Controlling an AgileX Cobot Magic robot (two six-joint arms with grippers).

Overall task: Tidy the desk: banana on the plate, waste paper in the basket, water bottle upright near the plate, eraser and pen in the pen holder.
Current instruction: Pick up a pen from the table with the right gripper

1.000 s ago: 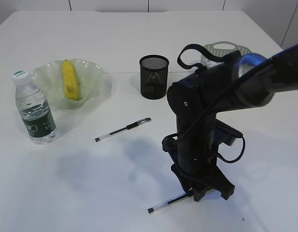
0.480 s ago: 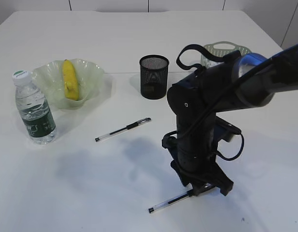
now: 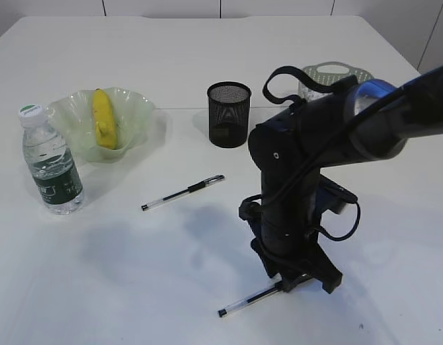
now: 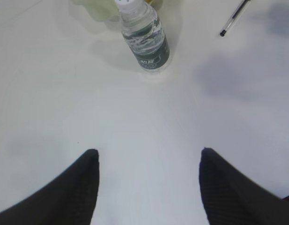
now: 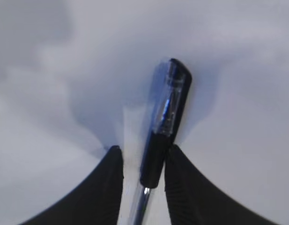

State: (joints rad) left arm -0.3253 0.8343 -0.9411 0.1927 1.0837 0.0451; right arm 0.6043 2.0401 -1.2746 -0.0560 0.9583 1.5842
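A yellow banana [image 3: 103, 118] lies on the pale green plate [image 3: 138, 115]. The water bottle [image 3: 52, 162] [image 4: 144, 37] stands upright just left of the plate. The black mesh pen holder [image 3: 229, 115] stands mid-table. One pen [image 3: 184, 192] [image 4: 234, 18] lies in front of it. A second pen [image 3: 246, 302] [image 5: 167, 117] lies nearer the front, and my right gripper [image 3: 301, 282] [image 5: 143, 147] stands open astride its black grip, with a gap on the left side. My left gripper [image 4: 149, 157] hangs open and empty over bare table. The eraser and the waste paper are out of view.
A pale green perforated basket [image 3: 336, 72] stands at the back right, partly hidden behind the right arm. The white tabletop continues below the second pen. The left arm does not show in the exterior view.
My right gripper has shifted slightly up and to the left along the second pen. The pen has stayed on the table.
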